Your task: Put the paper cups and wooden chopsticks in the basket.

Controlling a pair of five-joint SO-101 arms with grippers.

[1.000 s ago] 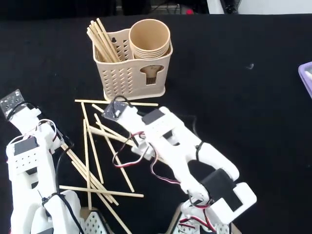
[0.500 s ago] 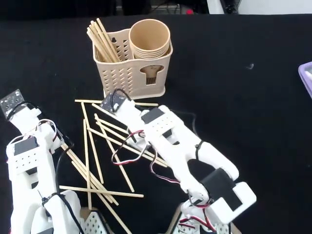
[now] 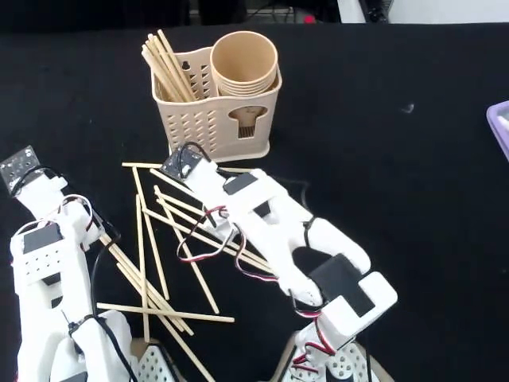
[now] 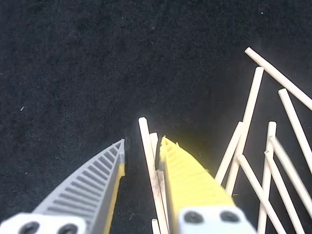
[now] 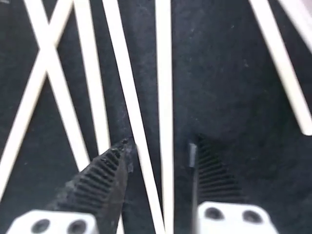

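Observation:
The beige basket (image 3: 215,119) stands at the back, with several wooden chopsticks (image 3: 167,64) in one compartment and stacked paper cups (image 3: 244,60) in the other. Loose chopsticks (image 3: 171,239) lie scattered on the black table in front of it. My right arm (image 3: 238,199) stretches over them, its wrist just in front of the basket. My right gripper (image 5: 158,145) is open, low over the table, with two chopsticks (image 5: 163,97) running between its fingers. My left arm (image 3: 48,247) is at the left. My left gripper (image 4: 142,144) is open around the ends of two chopsticks (image 4: 147,151).
A purple object (image 3: 499,123) sits at the table's right edge. More chopsticks (image 4: 253,126) fan out beside the left gripper. Open black table lies to the right of the basket and the right arm.
My right arm has pushed forward and leftward, bringing its wrist closer to the basket's front. The left arm and the loose chopsticks have stayed put.

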